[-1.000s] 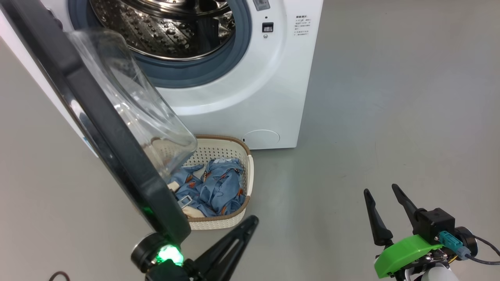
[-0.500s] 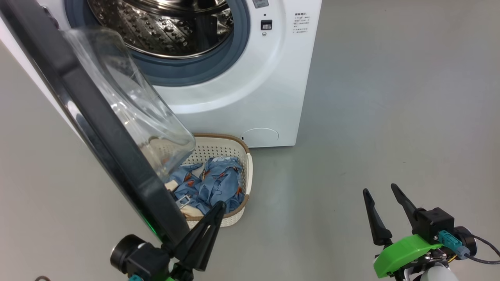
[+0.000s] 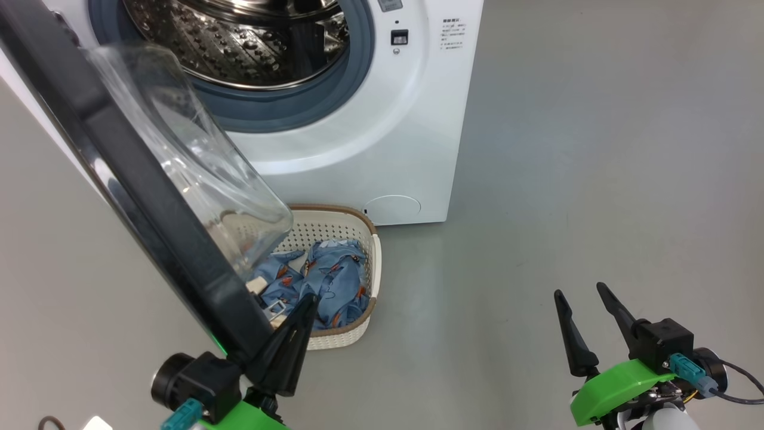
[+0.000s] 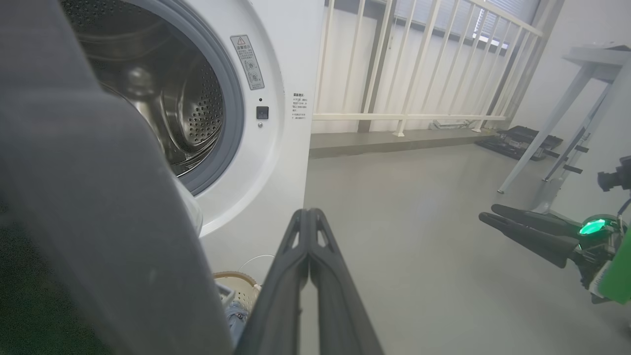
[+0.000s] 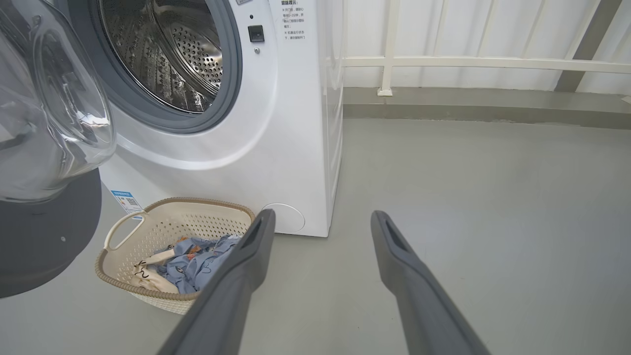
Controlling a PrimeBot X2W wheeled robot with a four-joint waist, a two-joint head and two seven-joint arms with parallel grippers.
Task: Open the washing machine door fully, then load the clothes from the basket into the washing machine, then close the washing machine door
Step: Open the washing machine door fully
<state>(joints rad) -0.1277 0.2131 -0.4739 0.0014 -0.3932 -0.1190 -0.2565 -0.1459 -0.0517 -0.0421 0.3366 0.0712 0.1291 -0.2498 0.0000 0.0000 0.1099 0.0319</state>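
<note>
Your left gripper (image 3: 309, 301) is clenched, its two dark fingers pressed flat together with nothing between them. It rises from the lower left of the head view, right against the lower black edge of the washing machine door (image 3: 149, 197); you cannot tell from these views whether it touches that edge. Your right gripper (image 3: 579, 291) sits at the lower right of the head view with its fingers spread wide apart and empty, over bare grey floor (image 3: 597, 179) and well apart from everything else. The door stands swung out, running from the upper left corner down toward the bottom centre-left, and its clear glass bowl (image 3: 179, 155) bulges toward the machine. Behind it, the washing machine (image 3: 388, 149) fills the top centre of the frame, with its steel drum (image 3: 239, 36) exposed inside the grey-blue rubber ring (image 3: 286, 113). You'll find the basket (image 3: 334, 230) on the floor just below the machine's front, partly hidden by the glass bowl and the door. The clothes (image 3: 334, 280) lie bunched inside it, light blue with small orange prints. In your left wrist view a white railing (image 4: 419, 74) crosses the upper right.
</note>
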